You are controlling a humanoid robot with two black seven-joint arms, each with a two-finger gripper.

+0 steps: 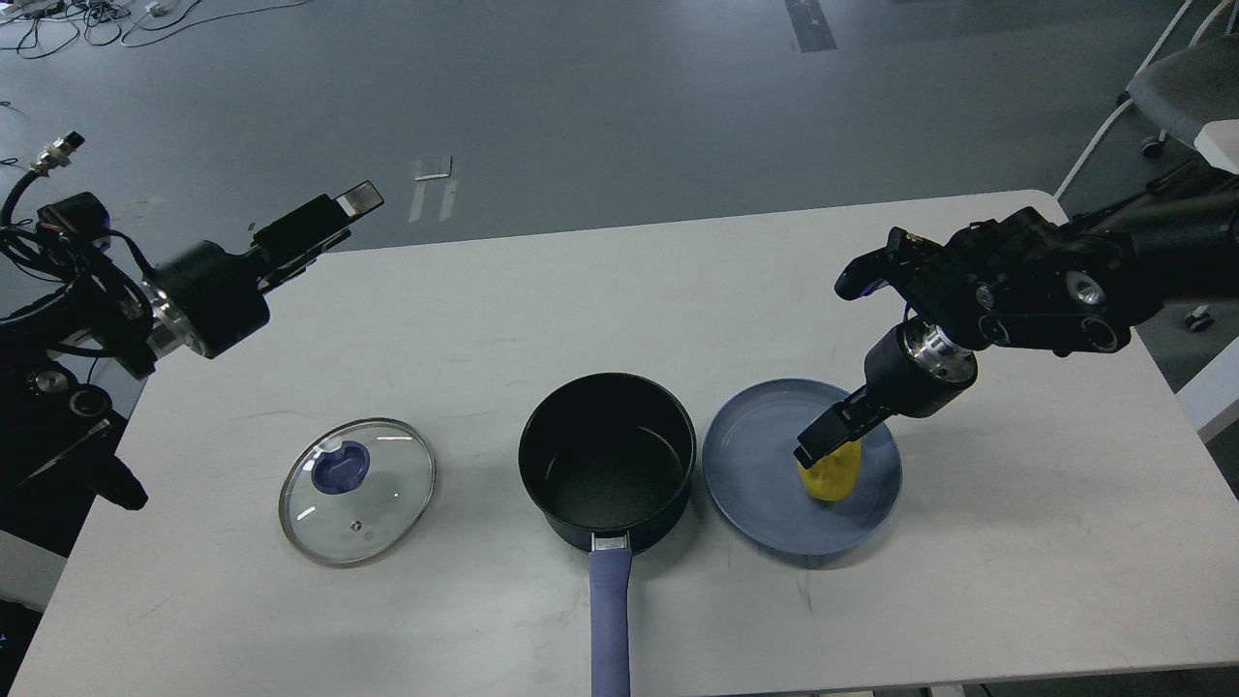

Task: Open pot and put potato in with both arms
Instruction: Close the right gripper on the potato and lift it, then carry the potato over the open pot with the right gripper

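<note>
R gripper (830, 447): your fingers sit on potato (831, 476), on plate (755, 436); grip unclear.
L gripper (339, 208): raised, holds nothing; opening unclear.
Pot (607, 463): lid (357, 490) off.

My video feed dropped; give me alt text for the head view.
The right tool is down on the potato on the plate, right of the open, empty pot. The lid lies on the table left of the pot; the left tool is raised.

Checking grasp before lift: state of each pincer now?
Left pincer: raised over the table's far-left edge, holding nothing; open or shut cannot be told.
Right pincer: on the potato; closure cannot be told.
</note>
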